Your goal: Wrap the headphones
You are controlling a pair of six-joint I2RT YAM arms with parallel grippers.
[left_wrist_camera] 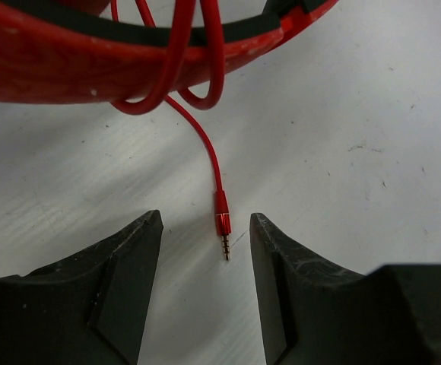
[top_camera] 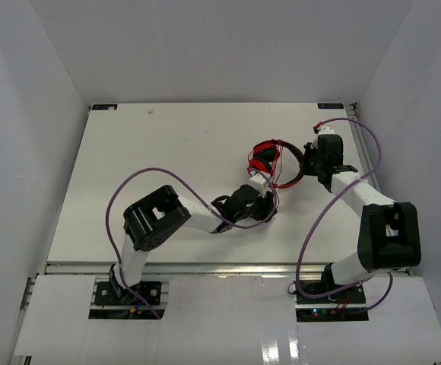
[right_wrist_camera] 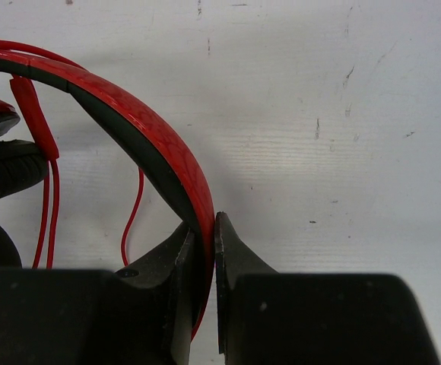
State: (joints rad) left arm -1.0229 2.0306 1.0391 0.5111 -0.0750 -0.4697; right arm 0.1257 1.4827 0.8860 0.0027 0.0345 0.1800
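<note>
The white tabletop (top_camera: pixel 167 152) holds the red headphones (top_camera: pixel 266 161), which lie toward the far right side, between the two arms. They look light, with a hard band and soft black pads, so they would likely slide if pushed and need holding in place.

The right hand (right_wrist_camera: pixel 205 224) does that job. Its two fingers are pressed together on the red band (right_wrist_camera: pixel 152 137), pinching it. The band is a good spot to grab because it is thin and stiff.

The left hand (left_wrist_camera: pixel 205 228) is spread, with nothing in it. It hangs low over the tabletop, just beside the headphones.

The thin red cord (left_wrist_camera: pixel 205 148) looks floppy and smooth. Some of it loops around the band, and a loose tail runs onto the tabletop. It could slip out of a weak pinch.

The little plug (left_wrist_camera: pixel 223 226) at the cord's end lies between the spread fingers, touching neither. It is hard and a bit thicker, so it seems the best place to grab
</note>
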